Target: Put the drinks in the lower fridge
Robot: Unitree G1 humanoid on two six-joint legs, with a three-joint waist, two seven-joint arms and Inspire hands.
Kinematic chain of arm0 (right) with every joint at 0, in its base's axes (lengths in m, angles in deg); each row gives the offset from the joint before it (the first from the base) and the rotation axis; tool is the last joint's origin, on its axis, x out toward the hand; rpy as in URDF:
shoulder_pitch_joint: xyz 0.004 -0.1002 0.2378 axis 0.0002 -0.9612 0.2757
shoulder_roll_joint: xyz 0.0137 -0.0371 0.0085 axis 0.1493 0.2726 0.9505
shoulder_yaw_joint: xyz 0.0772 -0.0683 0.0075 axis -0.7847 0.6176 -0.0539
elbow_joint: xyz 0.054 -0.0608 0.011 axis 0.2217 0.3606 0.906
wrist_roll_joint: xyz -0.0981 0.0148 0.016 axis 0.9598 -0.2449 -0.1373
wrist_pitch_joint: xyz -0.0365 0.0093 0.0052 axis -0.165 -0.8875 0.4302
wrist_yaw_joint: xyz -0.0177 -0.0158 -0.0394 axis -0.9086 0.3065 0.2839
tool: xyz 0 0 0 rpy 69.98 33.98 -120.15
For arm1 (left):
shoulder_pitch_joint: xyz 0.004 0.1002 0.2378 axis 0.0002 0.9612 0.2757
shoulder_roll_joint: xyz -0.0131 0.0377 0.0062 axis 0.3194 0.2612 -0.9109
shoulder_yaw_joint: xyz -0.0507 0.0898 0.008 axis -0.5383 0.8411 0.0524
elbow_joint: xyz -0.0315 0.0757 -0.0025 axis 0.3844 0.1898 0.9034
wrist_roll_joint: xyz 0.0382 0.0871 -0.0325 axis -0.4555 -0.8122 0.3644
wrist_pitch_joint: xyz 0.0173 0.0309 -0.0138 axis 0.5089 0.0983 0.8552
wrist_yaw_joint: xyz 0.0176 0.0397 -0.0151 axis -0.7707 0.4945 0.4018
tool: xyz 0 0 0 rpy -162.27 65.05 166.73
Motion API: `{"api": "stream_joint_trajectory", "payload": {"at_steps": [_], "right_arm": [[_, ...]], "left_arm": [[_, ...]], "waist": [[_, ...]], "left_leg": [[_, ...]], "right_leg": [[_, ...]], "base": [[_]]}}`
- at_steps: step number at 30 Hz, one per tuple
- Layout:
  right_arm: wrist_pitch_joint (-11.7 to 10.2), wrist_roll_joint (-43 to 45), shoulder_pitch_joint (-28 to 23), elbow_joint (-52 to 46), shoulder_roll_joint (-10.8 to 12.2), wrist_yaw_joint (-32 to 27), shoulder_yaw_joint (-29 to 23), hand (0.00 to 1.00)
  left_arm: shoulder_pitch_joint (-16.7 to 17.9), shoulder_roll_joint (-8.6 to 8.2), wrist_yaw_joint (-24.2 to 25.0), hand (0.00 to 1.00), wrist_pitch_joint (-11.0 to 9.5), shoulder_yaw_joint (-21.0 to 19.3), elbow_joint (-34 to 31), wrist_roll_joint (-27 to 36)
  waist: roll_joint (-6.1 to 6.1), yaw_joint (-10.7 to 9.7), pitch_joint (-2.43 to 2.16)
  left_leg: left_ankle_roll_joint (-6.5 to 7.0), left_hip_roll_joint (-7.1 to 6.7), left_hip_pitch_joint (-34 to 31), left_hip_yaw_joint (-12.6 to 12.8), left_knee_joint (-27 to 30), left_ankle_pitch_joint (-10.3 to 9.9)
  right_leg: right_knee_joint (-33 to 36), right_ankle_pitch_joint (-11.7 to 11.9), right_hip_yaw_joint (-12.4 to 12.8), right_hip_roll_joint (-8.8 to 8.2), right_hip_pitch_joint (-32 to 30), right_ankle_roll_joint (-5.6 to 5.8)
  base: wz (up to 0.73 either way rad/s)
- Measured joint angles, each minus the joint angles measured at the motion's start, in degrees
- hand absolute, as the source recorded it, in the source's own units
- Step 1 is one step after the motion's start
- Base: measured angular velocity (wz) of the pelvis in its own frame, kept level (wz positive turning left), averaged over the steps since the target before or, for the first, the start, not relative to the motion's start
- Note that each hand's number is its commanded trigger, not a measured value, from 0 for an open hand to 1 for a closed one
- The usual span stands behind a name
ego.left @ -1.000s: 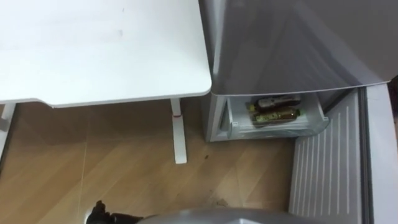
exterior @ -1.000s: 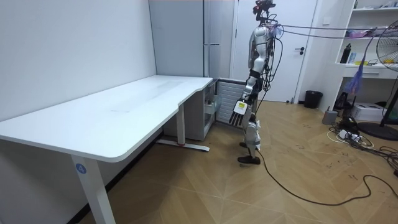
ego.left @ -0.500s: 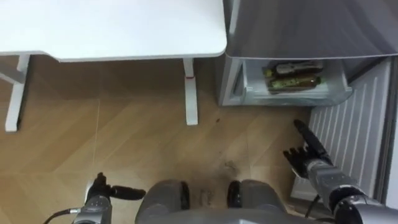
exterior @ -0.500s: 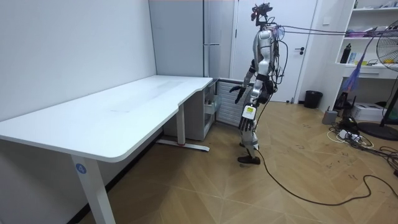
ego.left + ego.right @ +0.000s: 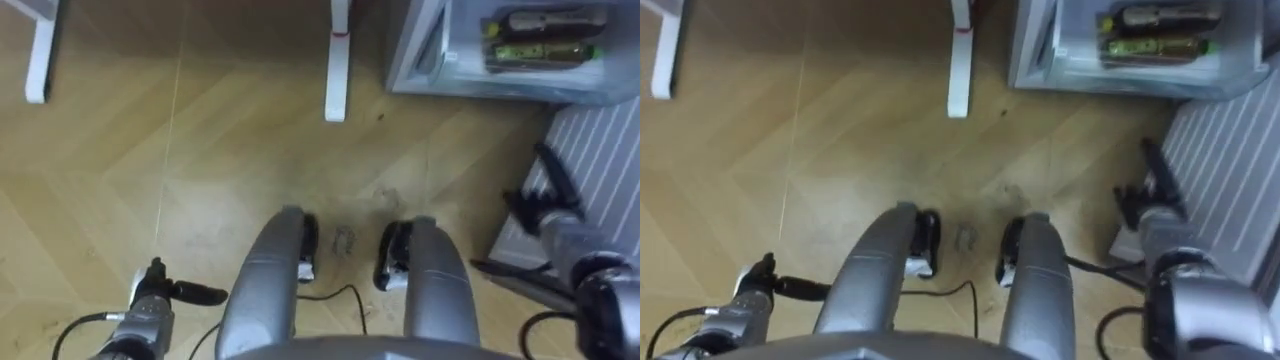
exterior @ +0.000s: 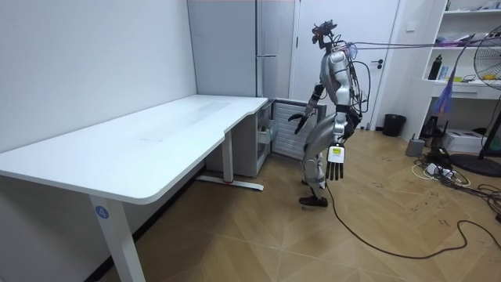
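Note:
Two drink bottles lie side by side in the clear drawer (image 5: 500, 85) of the open lower fridge, a dark one (image 5: 545, 20) behind a green-labelled one (image 5: 545, 52). My right hand (image 5: 548, 198) is open, its fingers straight, held low in front of the fridge's ribbed white door panel (image 5: 600, 140) and well short of the drawer. Down at my left side my left hand (image 5: 163, 296) is open and holds nothing. In the room view I bend forward before the fridge (image 6: 275, 125), right hand (image 6: 298, 117) stretched ahead, left hand (image 6: 335, 162) hanging behind.
White table legs (image 5: 337, 60) stand on the wood floor left of the fridge, and the long white table (image 6: 141, 149) runs along the wall. The open fridge door panel bounds my right side. Behind me lies open floor with cables.
The eye view has tilted down as I lean forward. My left arm stayed down at my side and the right hand stays out front near the door panel. The bottles have not moved.

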Motion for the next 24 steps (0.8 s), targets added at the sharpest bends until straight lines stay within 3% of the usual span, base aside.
{"api": "stream_joint_trajectory", "payload": {"at_steps": [5,12,19,24], "right_arm": [[-0.5,-0.5,2.6,0.0,-4.1,0.3,0.2,0.00],[-0.8,-1.8,5.7,-2.9,-6.2,1.3,2.3,0.00],[-0.8,-2.2,9.9,-4.7,-7.7,1.5,2.6,0.00],[-0.8,-2.2,9.9,-4.7,-8.2,0.6,3.1,0.00]], "left_arm": [[0.0,0.95,-0.7,0.00,0.0,1.8,-0.3,1.3],[0.2,1.92,-1.1,0.00,-0.4,2.3,-1.6,2.3],[1.2,2.26,-2.2,0.00,-0.9,2.4,-2.5,2.3],[3.9,4.28,-2.1,0.00,-1.0,2.4,-6.7,2.3]], "waist": [[-0.34,1.2,0.15],[-0.88,2.2,0.15],[-1.05,3.2,0.18],[-2.13,2.8,0.45]], "left_leg": [[0.25,-1.13,-5.9,-0.1,6.1,-1.5],[0.45,-2.05,-13.0,-0.6,14.3,-3.7],[0.41,-2.17,-14.1,-1.6,15.7,-4.1],[0.38,-3.53,-15.1,-1.9,15.7,-3.9]], "right_leg": [[7.0,-2.3,0.3,-1.72,-5.9,0.34],[15.6,-5.7,0.4,-3.57,-12.3,-0.31],[16.3,-6.1,-0.4,-3.99,-12.4,-0.44],[16.7,-6.5,-0.5,-5.14,-13.2,-0.14]], "base": [[0.16],[0.12],[0.04],[0.09]]}}
